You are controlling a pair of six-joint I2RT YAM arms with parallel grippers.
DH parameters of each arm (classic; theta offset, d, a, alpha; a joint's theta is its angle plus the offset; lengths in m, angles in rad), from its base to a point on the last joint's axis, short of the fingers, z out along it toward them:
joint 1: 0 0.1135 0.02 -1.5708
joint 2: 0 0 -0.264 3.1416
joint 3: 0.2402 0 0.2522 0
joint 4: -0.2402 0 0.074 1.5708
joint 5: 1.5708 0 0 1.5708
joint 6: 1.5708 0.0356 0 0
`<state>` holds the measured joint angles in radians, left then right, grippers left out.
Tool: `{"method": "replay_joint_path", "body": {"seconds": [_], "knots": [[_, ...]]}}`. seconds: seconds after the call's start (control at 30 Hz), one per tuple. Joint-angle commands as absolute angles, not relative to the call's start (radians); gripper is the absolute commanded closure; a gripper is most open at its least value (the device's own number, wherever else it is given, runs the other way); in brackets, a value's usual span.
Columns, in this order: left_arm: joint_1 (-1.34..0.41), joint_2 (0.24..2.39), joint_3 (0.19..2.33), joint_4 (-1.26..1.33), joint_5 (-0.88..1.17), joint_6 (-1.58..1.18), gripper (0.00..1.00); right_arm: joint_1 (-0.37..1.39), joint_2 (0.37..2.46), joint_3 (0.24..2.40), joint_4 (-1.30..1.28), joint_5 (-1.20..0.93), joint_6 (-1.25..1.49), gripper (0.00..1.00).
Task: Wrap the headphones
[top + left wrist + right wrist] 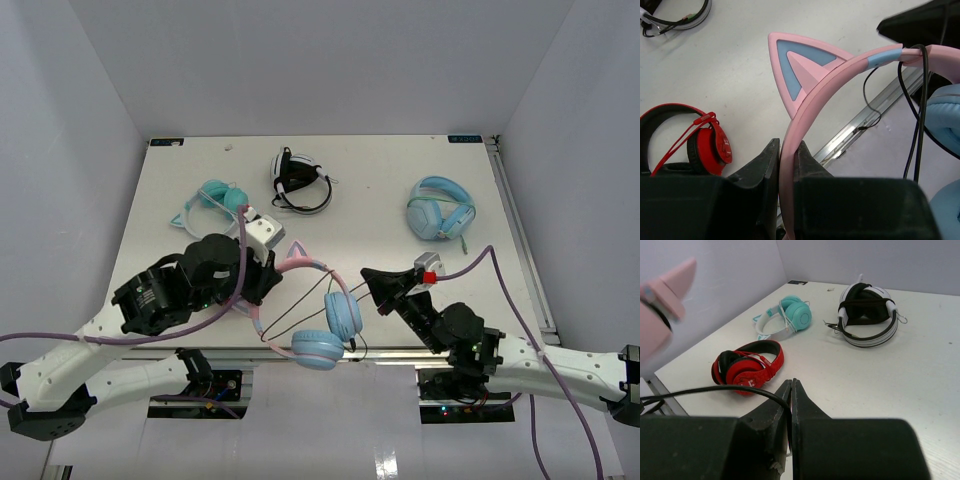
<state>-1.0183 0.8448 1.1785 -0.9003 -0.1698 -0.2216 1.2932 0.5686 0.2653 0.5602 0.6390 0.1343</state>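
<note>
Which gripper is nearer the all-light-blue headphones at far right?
Right. The right gripper sits left of the all-light-blue headphones, toward the near edge, jaws shut on the black cable. The left gripper is much farther left, jaws clamped on the pink headband.

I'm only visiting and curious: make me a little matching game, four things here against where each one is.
Things:
1. pink headband
2. black cable
3. all-blue headphones
4. black-and-white headphones

Places:
A. far right of the table
B. pinched in the right gripper
C. far middle of the table
D. clamped in the left gripper

Pairs: 1-D, 2-B, 3-A, 4-C.
</note>
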Motion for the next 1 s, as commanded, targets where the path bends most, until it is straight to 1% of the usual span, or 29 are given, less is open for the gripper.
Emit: {"method": "replay_joint_path", "body": {"seconds": [0.0,0.07,0.13,0.2,0.33,0.4,0.47,0.57,0.8,0.97], "knots": [[-1.019,0.839,1.132,-0.787,-0.002,-0.086,1.0,1.284,0.587,0.431,0.405,0.686,0.074,0.92],[-1.019,0.839,1.102,-0.758,0.059,-0.051,1.0,1.284,0.6,0.456,0.368,0.673,0.072,0.92],[-1.019,0.84,1.081,-0.742,0.074,-0.028,1.0,1.284,0.604,0.477,0.331,0.647,0.073,0.92],[-1.019,0.848,1.067,-0.735,0.011,-0.015,1.0,1.284,0.607,0.501,0.298,0.609,0.079,0.92],[-1.019,0.881,1.051,-0.736,-0.205,-0.006,1.0,1.284,0.633,0.595,0.144,0.547,0.099,0.92],[-1.019,0.898,1.042,-0.725,-0.272,-0.005,1.0,1.284,0.659,0.62,0.103,0.527,0.108,0.92],[-1.02,0.941,1.036,-0.719,-0.387,0.029,1.0,1.284,0.679,0.631,0.098,0.51,0.128,0.92],[-1.022,1.003,1.053,-0.715,-0.443,0.036,1.0,1.284,0.718,0.637,0.1,0.454,0.155,0.92],[-1.022,1.123,1.071,-0.707,-0.632,0.027,1.0,1.284,0.769,0.675,0.099,0.415,0.161,0.92],[-1.023,1.17,1.079,-0.707,-0.646,0.008,1.0,1.284,0.839,0.716,0.121,0.386,0.151,0.92]]}}
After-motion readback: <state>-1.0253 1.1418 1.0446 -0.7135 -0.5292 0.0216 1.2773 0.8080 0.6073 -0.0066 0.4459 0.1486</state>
